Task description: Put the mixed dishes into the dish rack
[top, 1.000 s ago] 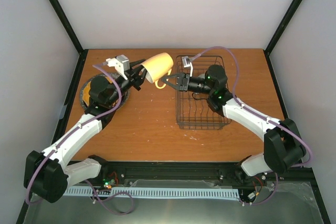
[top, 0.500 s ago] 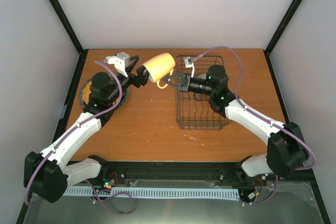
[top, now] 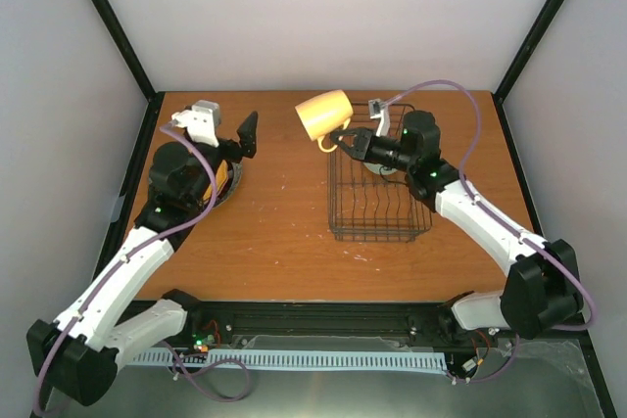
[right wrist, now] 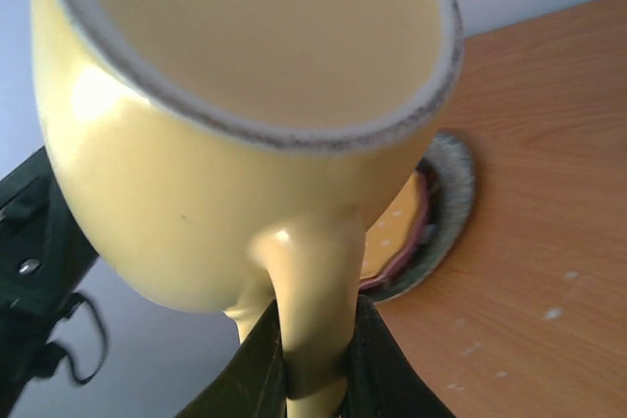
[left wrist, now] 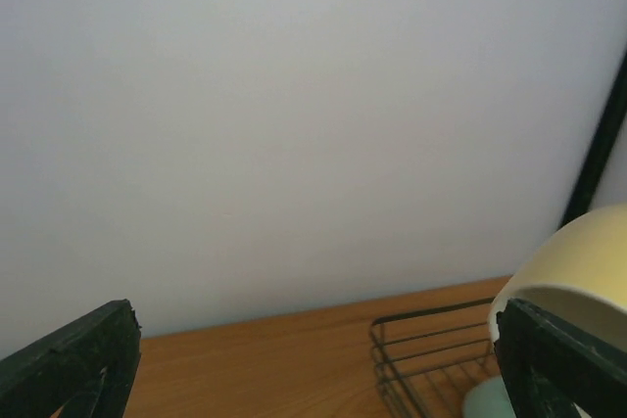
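Observation:
The yellow mug (top: 325,116) hangs in the air at the dish rack's (top: 377,205) far left corner, tipped on its side. My right gripper (top: 344,140) is shut on its handle (right wrist: 306,312), a finger on each side. My left gripper (top: 240,136) is open, holds nothing and sits apart from the mug on its left. In the left wrist view its fingers (left wrist: 560,359) stand wide, with the mug (left wrist: 580,259) behind the right one. The orange-yellow plate (right wrist: 400,227) lies on the maroon-pink plate (right wrist: 390,279) and the grey plate (right wrist: 453,193), stacked under the left arm. A pale green bowl (left wrist: 482,400) sits in the rack.
The plate stack (top: 223,186) lies on the wooden table (top: 274,232) at its left side, partly hidden by my left arm. The wire rack stands right of centre. A black frame post (left wrist: 600,134) rises at the back right corner.
My left gripper opened, let go of the mug and drew back to the left. My right gripper, holding the handle, carried the mug to the right, toward the rack.

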Available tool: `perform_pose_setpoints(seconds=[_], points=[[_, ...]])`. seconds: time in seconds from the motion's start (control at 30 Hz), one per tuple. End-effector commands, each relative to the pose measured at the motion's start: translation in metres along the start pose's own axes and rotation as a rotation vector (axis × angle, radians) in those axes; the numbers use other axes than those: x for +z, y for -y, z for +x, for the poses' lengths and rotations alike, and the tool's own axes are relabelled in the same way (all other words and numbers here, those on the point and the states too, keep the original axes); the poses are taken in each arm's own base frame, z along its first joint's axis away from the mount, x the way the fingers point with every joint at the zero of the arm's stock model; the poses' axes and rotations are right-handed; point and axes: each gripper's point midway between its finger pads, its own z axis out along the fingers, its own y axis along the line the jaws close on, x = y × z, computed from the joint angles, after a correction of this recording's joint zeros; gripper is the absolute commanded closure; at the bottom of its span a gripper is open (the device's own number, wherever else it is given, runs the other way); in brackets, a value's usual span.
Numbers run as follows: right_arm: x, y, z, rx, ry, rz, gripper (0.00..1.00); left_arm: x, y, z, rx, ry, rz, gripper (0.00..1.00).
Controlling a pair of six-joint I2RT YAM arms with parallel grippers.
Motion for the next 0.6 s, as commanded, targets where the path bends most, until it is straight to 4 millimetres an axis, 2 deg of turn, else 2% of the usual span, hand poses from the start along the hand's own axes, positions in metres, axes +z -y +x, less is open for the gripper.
perform_pose_setpoints(seconds=[0.0,0.1,0.23,0.43,0.57], points=[[-0.031,-0.019,-0.051,-0.192,0.144,0.102,0.97,-0.017,-0.03,0.007,0.097,-0.04,-0.169,0.0],[-0.044,-0.006,-0.066,-0.28,0.179,0.259,0.97,-0.025,-0.039,0.015,0.136,-0.068,-0.217,0.0],[-0.066,0.029,-0.075,-0.349,0.222,0.508,0.97,-0.036,-0.047,0.024,0.145,-0.084,-0.258,0.0],[-0.079,0.08,-0.066,-0.397,0.18,0.742,0.97,-0.045,-0.055,0.039,0.151,-0.106,-0.29,0.0],[-0.082,0.102,-0.06,-0.423,0.168,0.817,0.97,-0.05,-0.06,0.043,0.151,-0.111,-0.318,0.0]])
